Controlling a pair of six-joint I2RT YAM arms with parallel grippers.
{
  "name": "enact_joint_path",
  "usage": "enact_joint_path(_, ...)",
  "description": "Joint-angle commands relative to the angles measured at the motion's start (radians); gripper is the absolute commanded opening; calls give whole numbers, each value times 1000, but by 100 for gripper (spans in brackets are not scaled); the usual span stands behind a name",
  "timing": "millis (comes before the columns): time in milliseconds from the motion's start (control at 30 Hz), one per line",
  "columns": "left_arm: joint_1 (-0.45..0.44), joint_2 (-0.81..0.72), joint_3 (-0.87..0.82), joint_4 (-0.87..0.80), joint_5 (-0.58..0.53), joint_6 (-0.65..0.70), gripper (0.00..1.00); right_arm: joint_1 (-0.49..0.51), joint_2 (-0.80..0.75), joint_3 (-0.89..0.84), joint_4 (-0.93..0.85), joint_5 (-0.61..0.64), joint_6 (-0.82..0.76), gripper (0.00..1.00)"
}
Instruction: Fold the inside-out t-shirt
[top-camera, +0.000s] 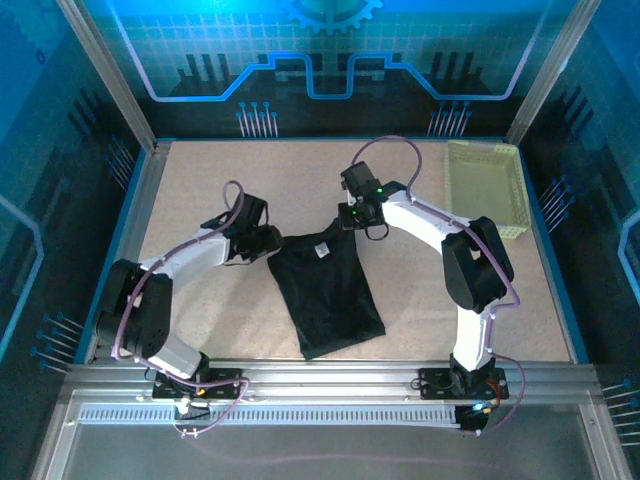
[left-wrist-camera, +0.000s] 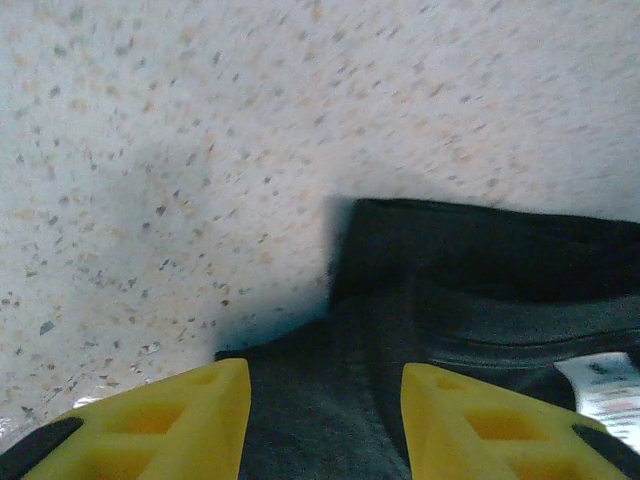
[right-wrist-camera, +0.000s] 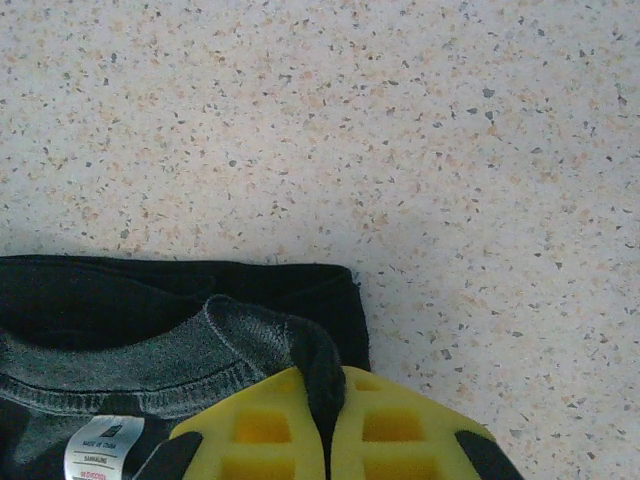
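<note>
The inside-out t-shirt (top-camera: 325, 290) lies black and folded narrow in the middle of the table, collar toward the back. My left gripper (top-camera: 268, 240) sits at its back left corner. In the left wrist view the left gripper (left-wrist-camera: 323, 385) is open, its yellow fingers (left-wrist-camera: 170, 420) wide apart over the t-shirt (left-wrist-camera: 480, 290) edge. My right gripper (top-camera: 352, 215) is at the back right corner. In the right wrist view the right gripper (right-wrist-camera: 325, 390) is shut on a raised pinch of the t-shirt (right-wrist-camera: 150, 300) beside the collar seam and a white label (right-wrist-camera: 100, 445).
A pale yellow-green basket (top-camera: 487, 188) stands at the back right of the speckled table (top-camera: 200, 170). Metal frame posts and rails border the table on all sides. Bare tabletop lies left and right of the shirt.
</note>
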Motion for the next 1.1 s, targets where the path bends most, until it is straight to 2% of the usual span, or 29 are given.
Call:
enact_joint_path(0, 6, 61, -20, -3, 24, -32, 45, 5, 5, -12, 5, 24, -6, 2)
enact_joint_path(233, -4, 144, 1, 24, 71, -40, 45, 6, 5, -18, 8, 24, -3, 2)
enact_joint_path(333, -9, 173, 8, 40, 89, -45, 43, 5, 7, -18, 9, 22, -3, 2)
enact_joint_path(400, -10, 186, 7, 71, 109, -49, 36, 7, 8, -18, 10, 21, -3, 2)
enact_joint_path(567, -14, 155, 3, 169, 167, -51, 7, 9, 9, -17, 5, 37, -7, 1)
enact_joint_path(633, -23, 120, 7, 190, 176, -43, 3, 8, 8, -18, 3, 49, -10, 1)
enact_joint_path(900, -86, -96, 35, 224, 79, 21, 0, 3, 12, 7, -12, 87, -24, 0)
enact_joint_path(1067, -90, -97, 74, 155, 14, 28, 0, 3, 20, 18, -15, 92, -24, 0)
